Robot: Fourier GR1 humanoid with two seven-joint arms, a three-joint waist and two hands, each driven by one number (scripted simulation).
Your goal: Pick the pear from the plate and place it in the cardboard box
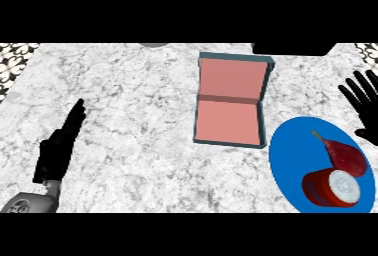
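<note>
Dark-red pear lay on the blue plate, beside a red-and-white round thing. Just off the plate's upper right rim, the right hand held its fingers straight and spread, clear of the pear. The cardboard box lay open left of the plate. Far left of it was the flat-fingered left hand.

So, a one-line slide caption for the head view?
Pear on the blue plate, right of the open box; left hand and right hand open.

On round blue plate: dark red pear, just beside red-and-white cylinder, possibly a can. Open teal cardboard box, pink inside, left of plate. left hand, right hand: fingers straight, holding nothing.
</note>
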